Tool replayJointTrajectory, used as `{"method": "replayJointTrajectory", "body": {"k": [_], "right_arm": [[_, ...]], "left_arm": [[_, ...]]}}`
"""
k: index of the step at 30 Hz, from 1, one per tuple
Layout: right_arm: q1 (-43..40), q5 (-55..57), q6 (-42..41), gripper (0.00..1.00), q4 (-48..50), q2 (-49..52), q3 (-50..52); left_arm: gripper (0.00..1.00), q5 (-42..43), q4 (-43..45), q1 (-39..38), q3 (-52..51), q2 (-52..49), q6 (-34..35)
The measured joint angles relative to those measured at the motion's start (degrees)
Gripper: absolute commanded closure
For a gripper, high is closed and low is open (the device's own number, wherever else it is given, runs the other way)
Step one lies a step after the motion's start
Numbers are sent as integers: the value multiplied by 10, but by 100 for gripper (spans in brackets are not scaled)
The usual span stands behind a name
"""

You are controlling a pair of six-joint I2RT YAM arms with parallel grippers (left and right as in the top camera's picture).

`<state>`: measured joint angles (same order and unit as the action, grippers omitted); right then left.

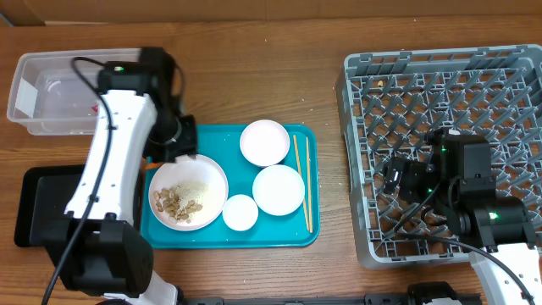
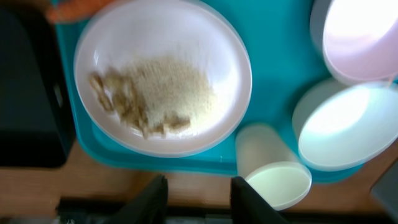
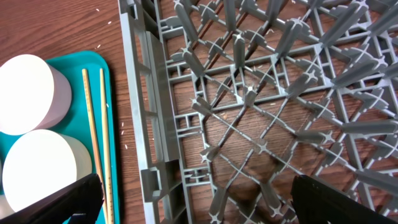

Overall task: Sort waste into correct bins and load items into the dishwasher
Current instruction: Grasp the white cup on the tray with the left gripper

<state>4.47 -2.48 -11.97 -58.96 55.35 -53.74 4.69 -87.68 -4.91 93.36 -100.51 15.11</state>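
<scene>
A white plate (image 1: 188, 192) with white rice (image 2: 171, 87) and brown scraps (image 2: 118, 99) sits at the front left of the teal tray (image 1: 288, 235). An orange carrot (image 2: 78, 7) lies by the plate's rim. Two white bowls (image 1: 264, 141) (image 1: 278, 189), a small cup (image 1: 240, 212) and two chopsticks (image 1: 302, 182) are also on the teal tray. My left gripper (image 2: 199, 199) is open and empty above the plate's side of the tray. My right gripper (image 3: 205, 205) is wide open and empty over the grey dish rack (image 1: 449, 68), near its left wall.
The clear tub (image 1: 51, 93) stands at the back left with a white piece and a small red fleck inside. The black tray (image 1: 38, 207) lies left of the teal tray. The left arm crosses over the teal tray's left edge.
</scene>
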Motion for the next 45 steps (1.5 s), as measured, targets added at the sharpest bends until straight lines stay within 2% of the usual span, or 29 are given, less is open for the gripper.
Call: {"method": "replayJointTrajectory", "body": {"k": [4, 8, 9, 11, 16, 21, 30, 34, 37, 41, 45], "right_arm": [[0, 5, 0, 0, -2, 0, 0], [0, 8, 0, 0, -2, 0, 0], [0, 10, 0, 0, -2, 0, 0], [0, 11, 0, 0, -3, 0, 0], [0, 11, 0, 0, -3, 0, 0], [0, 12, 0, 0, -3, 0, 0], [0, 12, 0, 0, -5, 0, 0], [0, 12, 0, 0, -6, 0, 0], [0, 12, 0, 0, -7, 0, 0], [0, 13, 0, 0, -7, 0, 0], [0, 12, 0, 0, -7, 1, 0]], "left_arm": [[69, -6, -43, -55, 0, 0, 0], [68, -11, -47, -110, 0, 9, 15], [67, -15, -47, -127, 0, 17, 24], [54, -31, -47, -165, 0, 40, 45], [53, -73, -47, -243, 0, 93, 99], [52, -85, -9, -249, -34, 95, 118], [53, -55, 141, -249, -226, 91, 113], [65, -47, 184, -249, -273, 91, 111], [85, -42, 205, -249, -297, 91, 107], [96, -40, 207, -249, -304, 91, 104], [96, -36, 205, -249, -304, 91, 102]]}}
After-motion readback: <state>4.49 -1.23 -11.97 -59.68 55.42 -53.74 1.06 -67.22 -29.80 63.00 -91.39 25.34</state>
